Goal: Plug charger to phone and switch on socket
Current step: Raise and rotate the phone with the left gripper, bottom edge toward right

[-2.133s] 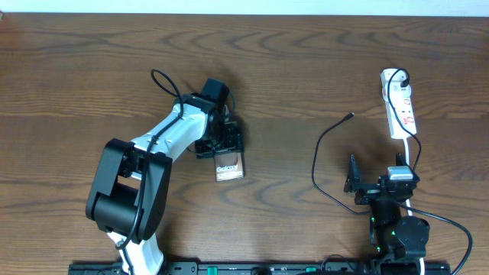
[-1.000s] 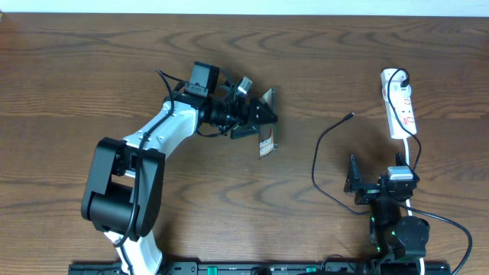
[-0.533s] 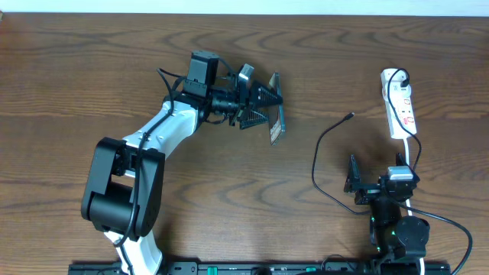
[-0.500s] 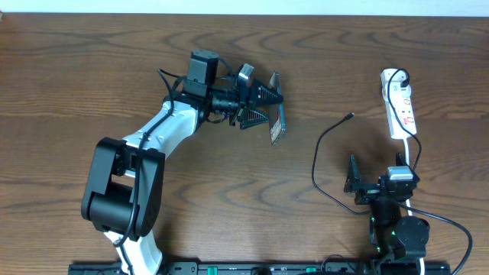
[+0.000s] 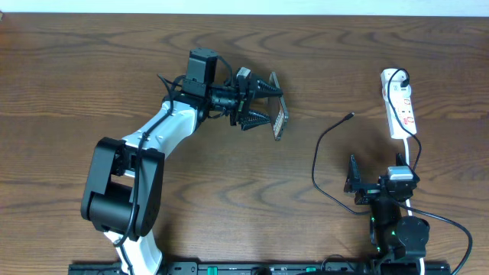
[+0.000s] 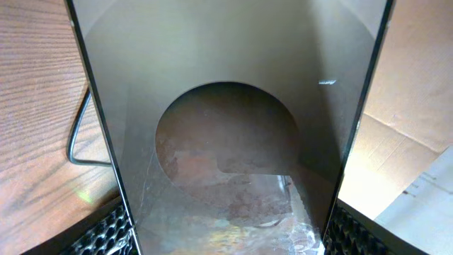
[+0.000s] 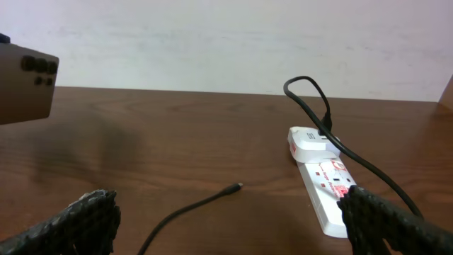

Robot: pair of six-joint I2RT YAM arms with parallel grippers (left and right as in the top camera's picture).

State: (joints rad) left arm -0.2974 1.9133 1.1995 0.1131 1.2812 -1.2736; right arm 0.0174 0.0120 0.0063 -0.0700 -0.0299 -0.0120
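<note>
Left gripper, one of two: jaws pinching the phone by its long edges, a ribbed pad on each side in the wrist view. It is held off the table, tilted and seen almost edge-on from overhead. Its shiny face fills the left wrist view, with a dark rounded shape reflected across the middle.

Phone, one: in the left gripper only, over the middle of the table, left of the charger's loose end and well apart from it. From the right wrist view its back shows at the far left edge, with small lenses.

Right gripper, second of two: jaws spread wide, nothing between them, well above the near right of the table.

Charger, one: a thin black cable. Its small connector lies loose on the wood, between phone and socket. The cable curves back toward the right arm. Its black plug sits in the far end of the socket.

Socket, one: a white strip with red marks, lying flat at the far right, beyond the right gripper. One white cord runs from its near end toward the right arm.

Arms, two: the left reaches out over the table, the right stays folded near its base
</note>
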